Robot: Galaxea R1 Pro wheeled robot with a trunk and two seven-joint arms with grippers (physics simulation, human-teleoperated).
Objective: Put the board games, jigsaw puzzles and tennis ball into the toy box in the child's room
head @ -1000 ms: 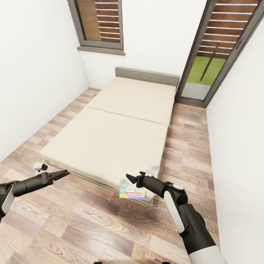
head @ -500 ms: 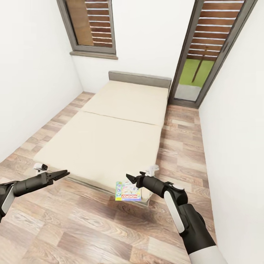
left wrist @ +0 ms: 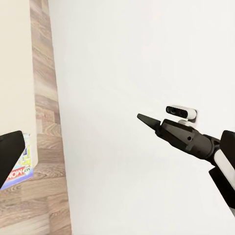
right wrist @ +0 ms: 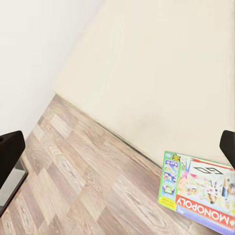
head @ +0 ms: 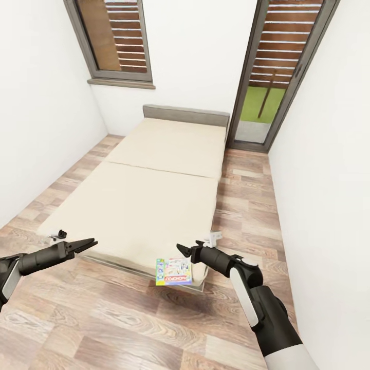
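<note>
Just below and left of the right gripper [head: 183, 250], whose fingers are seen spread and empty, the Monopoly box [head: 174, 271] is found at the corner of the bed [head: 154, 195]. It is judged light, stiff and thin, best pinched by an overhanging edge. Compared with a second ago, the bed and box sit further left as the camera swings to the right.

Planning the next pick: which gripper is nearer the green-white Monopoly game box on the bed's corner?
Right. The right gripper hovers just beside the Monopoly game box; the left gripper hangs off across the bed's foot.
</note>
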